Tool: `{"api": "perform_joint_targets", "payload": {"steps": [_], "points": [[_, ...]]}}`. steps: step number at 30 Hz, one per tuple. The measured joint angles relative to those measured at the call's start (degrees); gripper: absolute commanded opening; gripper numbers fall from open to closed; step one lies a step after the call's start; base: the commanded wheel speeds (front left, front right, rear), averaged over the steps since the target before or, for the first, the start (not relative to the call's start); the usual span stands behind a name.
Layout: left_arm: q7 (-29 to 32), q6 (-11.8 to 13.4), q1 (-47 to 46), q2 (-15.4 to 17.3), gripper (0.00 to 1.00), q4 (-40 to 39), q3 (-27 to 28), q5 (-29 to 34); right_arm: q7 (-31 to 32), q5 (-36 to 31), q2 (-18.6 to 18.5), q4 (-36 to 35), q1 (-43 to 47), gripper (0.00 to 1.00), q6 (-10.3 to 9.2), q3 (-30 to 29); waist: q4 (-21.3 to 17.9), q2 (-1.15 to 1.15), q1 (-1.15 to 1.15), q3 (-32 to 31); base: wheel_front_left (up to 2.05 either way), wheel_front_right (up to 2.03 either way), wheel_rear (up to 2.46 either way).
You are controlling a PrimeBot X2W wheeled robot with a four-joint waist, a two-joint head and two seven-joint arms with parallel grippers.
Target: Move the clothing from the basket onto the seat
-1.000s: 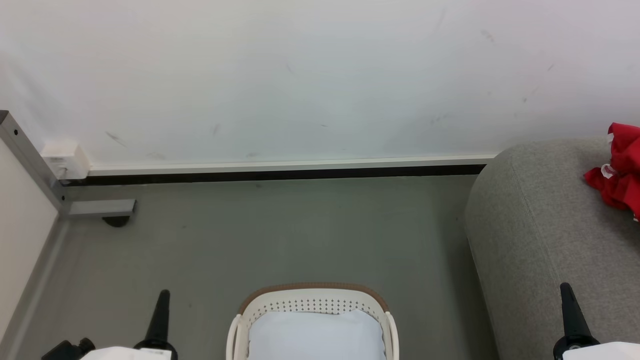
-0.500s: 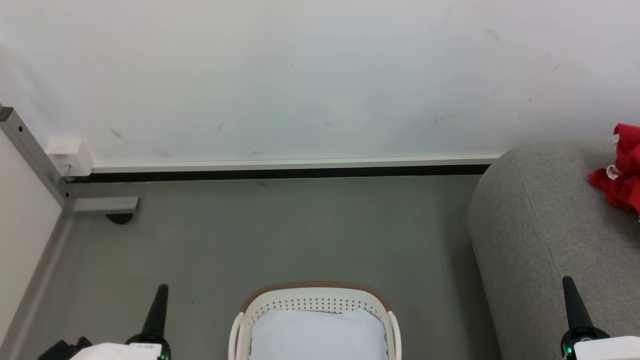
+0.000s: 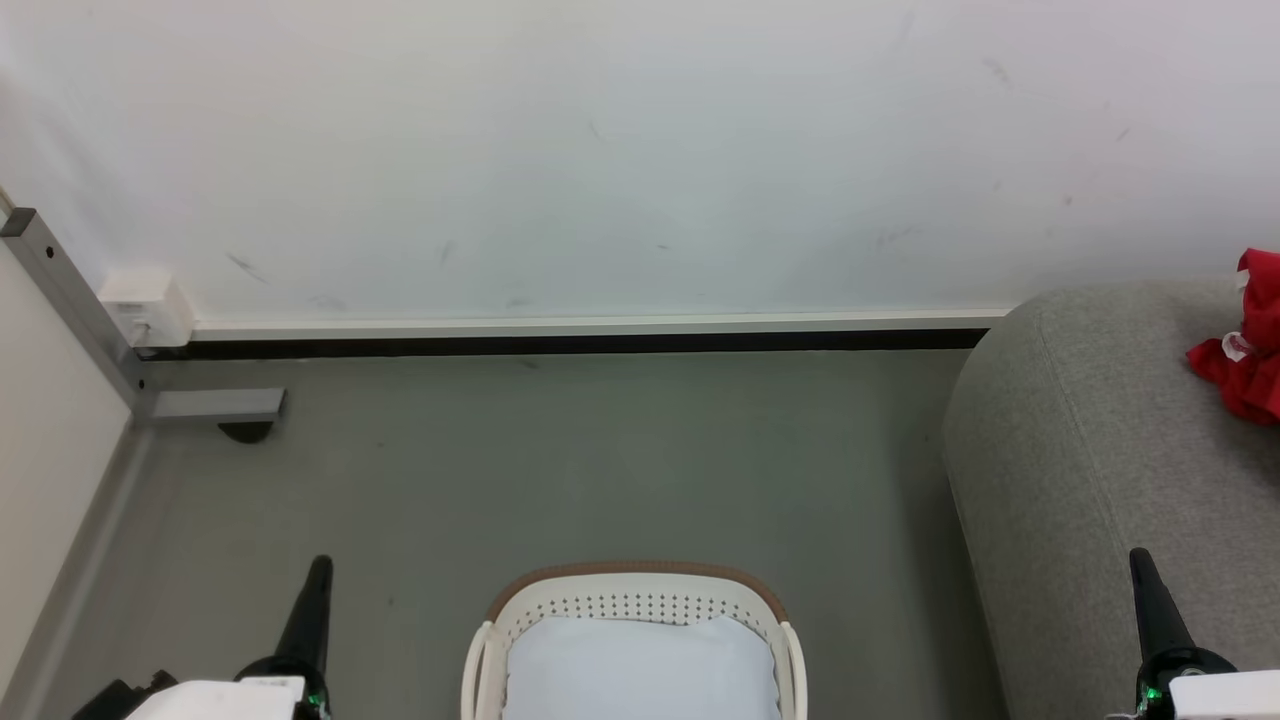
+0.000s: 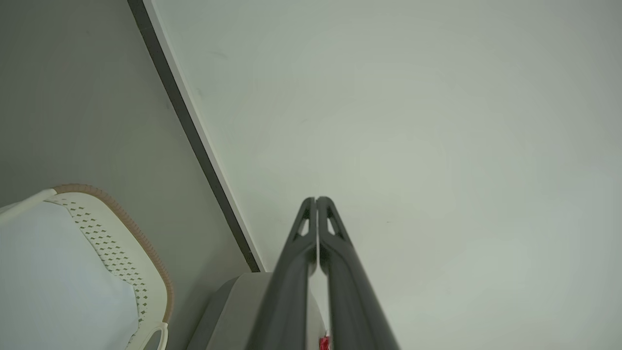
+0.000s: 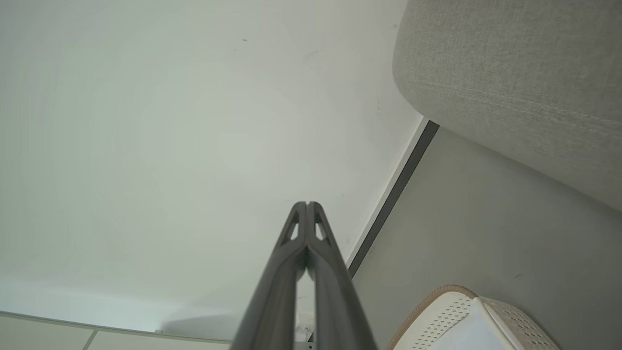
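The red clothing (image 3: 1245, 355) lies bunched on the grey seat (image 3: 1090, 450) at the right edge of the head view, a small white tag showing on it. The cream basket (image 3: 630, 598) stands on the floor at the bottom centre, holding a pale white-blue cloth (image 3: 640, 668). My left gripper (image 3: 318, 572) is shut and empty, low at the left of the basket. At the lower right my right gripper (image 3: 1140, 560) is shut and empty too, in front of the seat. In the wrist views both pairs of fingers (image 4: 316, 200) (image 5: 307, 204) press together against the white wall.
A white wall with a dark baseboard (image 3: 580, 345) runs across the back. A metal frame post with a foot (image 3: 215, 405) and a white box (image 3: 145, 305) stand at the left corner. Grey floor (image 3: 560, 470) lies between the basket and the wall.
The whole head view has shifted slightly right and up, so the camera moved. The clothing stays on the seat and both grippers stay shut.
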Motion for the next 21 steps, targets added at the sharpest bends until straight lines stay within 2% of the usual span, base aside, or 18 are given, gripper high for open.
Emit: {"api": "perform_joint_targets", "payload": {"steps": [21], "points": [[2.5, -0.5, -1.0, -0.1, 0.00, -0.1, 1.0, -9.2, 2.4, 10.0, -0.1, -0.4, -1.0, 0.00, 0.00, -0.7, 0.8, 0.00, 0.00, 0.3, 0.00, 0.00, 0.00]]}}
